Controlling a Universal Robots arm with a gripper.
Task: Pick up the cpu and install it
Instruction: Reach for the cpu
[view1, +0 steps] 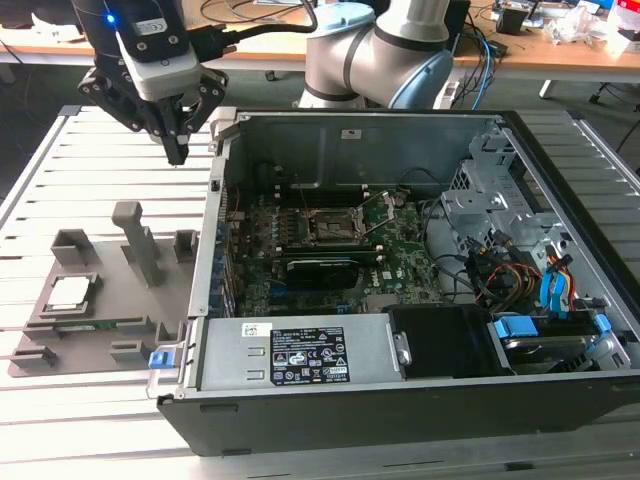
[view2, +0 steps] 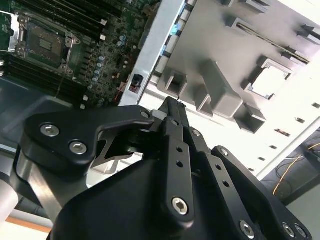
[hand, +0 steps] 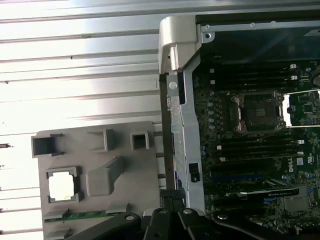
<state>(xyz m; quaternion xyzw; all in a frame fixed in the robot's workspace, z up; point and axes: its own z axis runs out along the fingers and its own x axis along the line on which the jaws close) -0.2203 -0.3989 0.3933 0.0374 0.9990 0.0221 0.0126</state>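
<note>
Pickup stage, I judge: the tool (view1: 180, 155), fingers closed on nothing, hangs over the surface (view1: 60, 170) beside the case (view1: 400, 420), well apart from the cpu (view1: 68, 292) in its holder (view1: 112, 290), so grasping needs it opened above the cpu.

In the exterior view, the computer case (view1: 400, 410) lies on the table (view1: 60, 430) and occupies the centre and right of the frame. The holder block (view1: 165, 300) lies on the table at centre left, just beside the case wall. The cpu (view1: 68, 292) sits in a recess in the left part of the holder block.

Inside the case:
- The motherboard (view1: 270, 280) lies left of centre, with the socket (view1: 330, 228) on it.
- The drive cage (view1: 500, 230) stands at the right.
- The power supply (view1: 300, 355) runs along the lower edge.

The gripper (view1: 178, 152) hangs at upper left, near the case's upper left corner.
</note>
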